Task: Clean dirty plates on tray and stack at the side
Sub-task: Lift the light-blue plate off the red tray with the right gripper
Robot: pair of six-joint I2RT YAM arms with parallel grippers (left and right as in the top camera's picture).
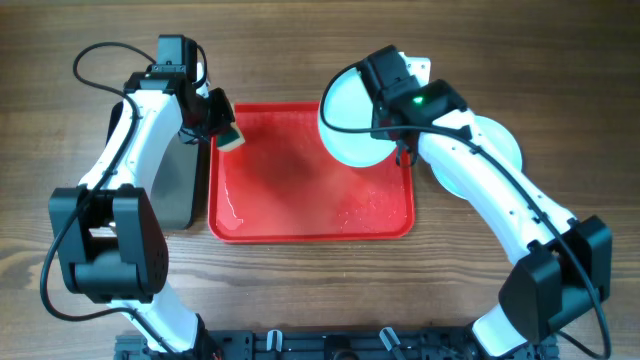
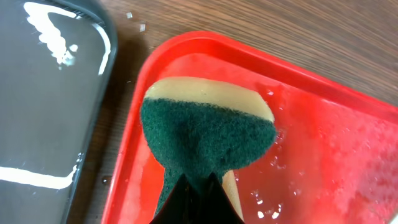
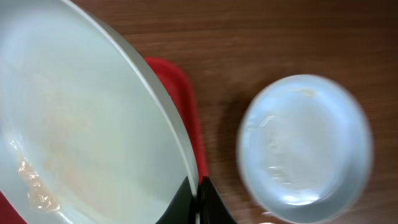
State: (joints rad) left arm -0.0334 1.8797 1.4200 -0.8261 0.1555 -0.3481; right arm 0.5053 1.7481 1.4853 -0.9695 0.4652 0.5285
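Observation:
The red tray [image 1: 300,225] lies mid-table, wet. My right gripper [image 1: 392,122] is shut on the rim of a pale turquoise plate [image 1: 350,115] and holds it tilted over the tray's far right corner; in the right wrist view the plate [image 3: 81,124] carries faint smears. Another pale plate [image 1: 490,150] lies on the table right of the tray, also in the right wrist view [image 3: 305,146]. My left gripper [image 1: 215,120] is shut on a green-and-yellow sponge [image 1: 232,137], held over the tray's far left corner [image 2: 208,134]. No other plate shows clearly.
A dark metal tray [image 1: 175,180] with water streaks lies left of the red tray, also in the left wrist view [image 2: 43,99]. Water drops sit on the red tray's floor [image 2: 323,162]. The wooden table surrounds both trays.

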